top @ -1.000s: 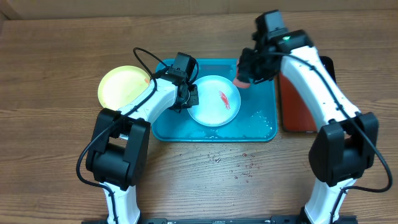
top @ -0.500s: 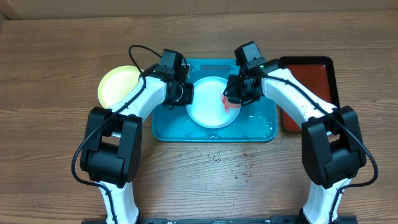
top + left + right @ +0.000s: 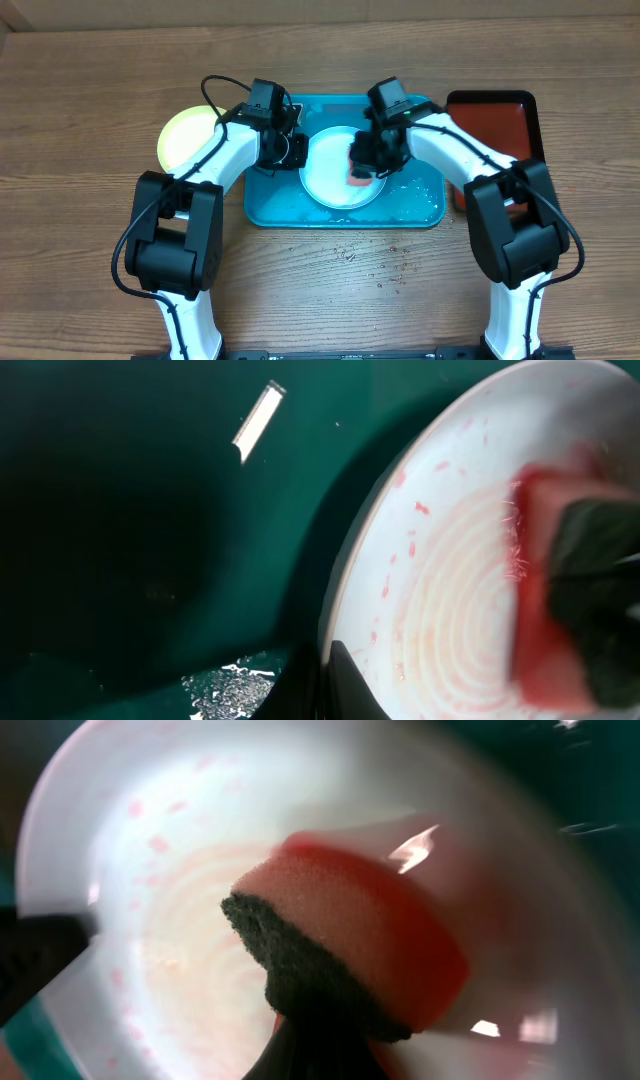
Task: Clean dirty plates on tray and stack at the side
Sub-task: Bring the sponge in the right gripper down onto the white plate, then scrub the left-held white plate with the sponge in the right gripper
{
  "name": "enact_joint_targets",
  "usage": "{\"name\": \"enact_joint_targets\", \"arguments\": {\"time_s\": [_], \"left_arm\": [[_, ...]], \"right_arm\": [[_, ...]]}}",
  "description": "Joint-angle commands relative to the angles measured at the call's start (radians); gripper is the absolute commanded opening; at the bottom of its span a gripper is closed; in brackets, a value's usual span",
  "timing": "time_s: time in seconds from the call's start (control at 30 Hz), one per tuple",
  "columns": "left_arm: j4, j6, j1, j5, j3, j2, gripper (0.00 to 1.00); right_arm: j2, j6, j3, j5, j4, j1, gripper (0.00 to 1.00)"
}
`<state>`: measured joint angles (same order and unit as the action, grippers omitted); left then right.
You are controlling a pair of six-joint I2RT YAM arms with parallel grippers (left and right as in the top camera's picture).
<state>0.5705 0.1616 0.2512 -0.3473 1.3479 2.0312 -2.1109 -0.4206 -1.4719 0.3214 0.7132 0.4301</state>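
A pale blue-white plate [image 3: 330, 172] with faint red smears lies in the teal tray [image 3: 275, 205]. It also shows in the left wrist view [image 3: 450, 590] and the right wrist view [image 3: 180, 930]. My left gripper [image 3: 296, 152] is shut on the plate's left rim [image 3: 335, 660]. My right gripper [image 3: 364, 162] is shut on a red sponge with a dark scrub side [image 3: 350, 960] and presses it on the plate's right part. The sponge also shows in the overhead view [image 3: 359, 180] and the left wrist view [image 3: 560, 590]. A yellow-green plate [image 3: 183, 138] lies on the table left of the tray.
A dark red tray with a black rim [image 3: 497, 125] lies right of the teal tray. Water and foam lie in the teal tray's front part [image 3: 420, 205]. Droplets spot the wooden table [image 3: 380, 265] in front of the tray.
My right gripper has moved with the sponge down onto the plate. The red streak on the plate has been smeared. My left gripper stayed in place, holding the rim.
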Motion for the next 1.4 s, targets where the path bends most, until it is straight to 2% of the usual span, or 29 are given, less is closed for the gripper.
{"name": "enact_joint_targets", "arguments": {"time_s": [0.0, 0.2, 0.43, 0.77, 1.0, 1.17, 1.37], "left_arm": [[-0.01, 0.008, 0.01, -0.178, 0.001, 0.009, 0.04], [-0.01, 0.052, 0.006, -0.169, 0.001, 0.009, 0.04], [-0.014, 0.111, -0.029, -0.138, 0.001, 0.009, 0.04], [-0.023, 0.112, -0.035, -0.086, 0.001, 0.009, 0.04], [-0.031, 0.13, -0.035, -0.087, 0.001, 0.009, 0.04], [-0.033, 0.134, -0.035, -0.088, 0.001, 0.009, 0.04], [-0.035, 0.14, -0.039, -0.09, 0.002, 0.009, 0.04]], "right_arm": [[-0.042, -0.025, 0.006, 0.085, -0.018, 0.099, 0.04], [-0.042, 0.01, 0.001, 0.064, 0.021, 0.063, 0.04], [-0.042, 0.096, -0.02, -0.125, 0.149, -0.065, 0.04], [-0.042, 0.194, -0.058, -0.45, 0.18, -0.072, 0.04], [-0.042, 0.212, -0.057, -0.438, 0.261, -0.056, 0.04], [-0.042, 0.214, -0.041, -0.335, 0.291, 0.018, 0.04], [-0.042, 0.346, -0.041, -0.334, 0.28, 0.105, 0.04]]}}
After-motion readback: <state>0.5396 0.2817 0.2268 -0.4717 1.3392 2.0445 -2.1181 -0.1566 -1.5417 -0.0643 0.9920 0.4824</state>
